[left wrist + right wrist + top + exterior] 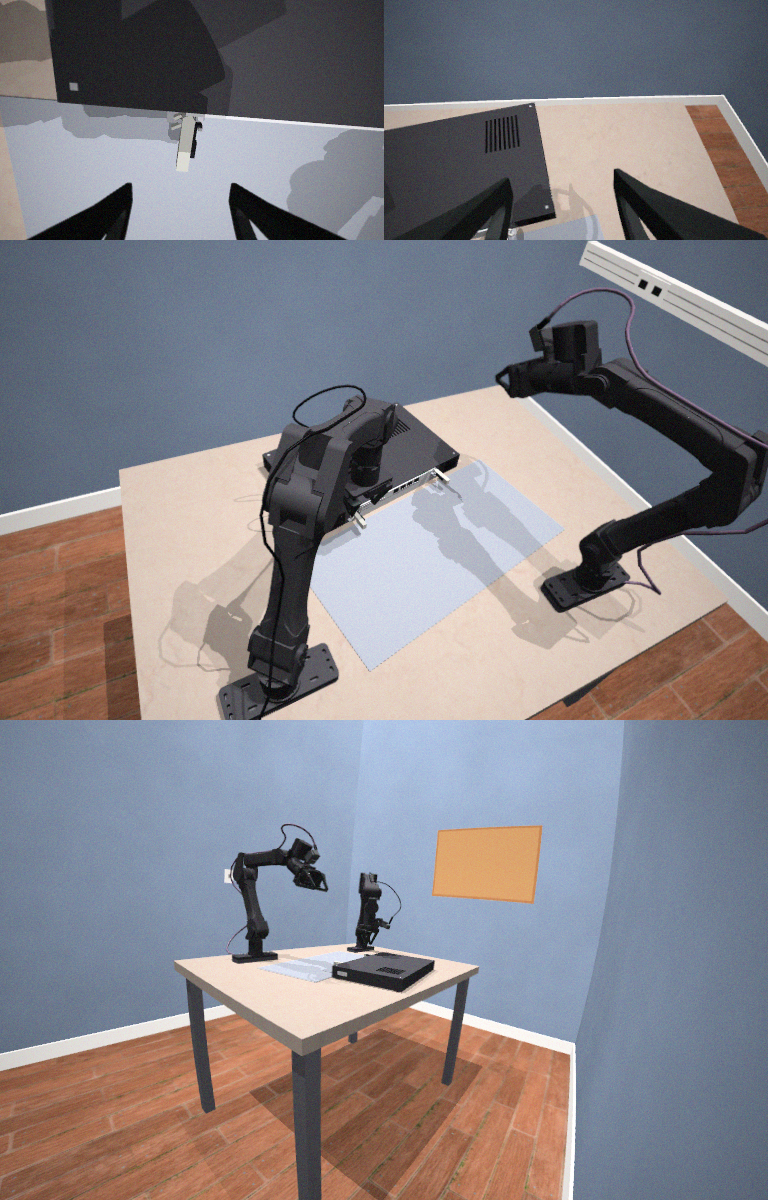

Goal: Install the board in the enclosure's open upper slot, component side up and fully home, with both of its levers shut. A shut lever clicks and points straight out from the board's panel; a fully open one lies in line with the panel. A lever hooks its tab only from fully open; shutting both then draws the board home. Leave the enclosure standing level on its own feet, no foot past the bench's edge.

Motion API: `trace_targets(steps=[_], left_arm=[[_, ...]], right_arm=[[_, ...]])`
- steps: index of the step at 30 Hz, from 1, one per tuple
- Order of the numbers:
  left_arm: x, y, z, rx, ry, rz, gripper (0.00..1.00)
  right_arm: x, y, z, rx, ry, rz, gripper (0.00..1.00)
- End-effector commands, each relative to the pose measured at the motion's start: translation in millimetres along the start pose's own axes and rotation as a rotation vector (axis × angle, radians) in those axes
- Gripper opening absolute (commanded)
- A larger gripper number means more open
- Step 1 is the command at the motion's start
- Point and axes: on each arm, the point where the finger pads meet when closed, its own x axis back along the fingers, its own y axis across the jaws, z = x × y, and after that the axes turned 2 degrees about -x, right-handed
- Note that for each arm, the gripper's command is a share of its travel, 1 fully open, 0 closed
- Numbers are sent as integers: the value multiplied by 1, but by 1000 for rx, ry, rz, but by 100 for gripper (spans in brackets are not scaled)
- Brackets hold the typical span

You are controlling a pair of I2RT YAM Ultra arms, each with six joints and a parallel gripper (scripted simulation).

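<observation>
The black enclosure point(368, 452) stands on the bench behind the pale blue mat point(430, 556). The board's panel point(399, 487) sits flush in the enclosure's front. Both cream levers, left point(357, 518) and right point(441, 474), point straight out from the panel. My left gripper point(182, 191) is open and empty, hovering just above and in front of the left lever point(186, 145) without touching it. My right gripper point(504, 378) is open and empty, raised high above the bench. In the right wrist view its fingers frame mostly bare bench beside the enclosure's corner far below.
The left arm's body point(317, 483) hides part of the enclosure's front. The arm bases stand at the bench's near corners point(277, 687) point(586, 585). The enclosure point(385, 970) sits with one back corner close to the bench's edge.
</observation>
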Motion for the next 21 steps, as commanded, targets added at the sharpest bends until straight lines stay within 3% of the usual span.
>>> trace_targets(steps=[1, 11, 21], left_arm=[[15, -5, 0, -6, -24, 30, 64], [15, -5, 0, -6, -24, 30, 64], [15, -5, 0, -6, -24, 30, 64]], right_arm=[[8, -8, -42, 0, -211, -22, 64], [45, -44, -90, -49, -504, 8, 64], [46, -59, -93, -64, -526, 43, 64]])
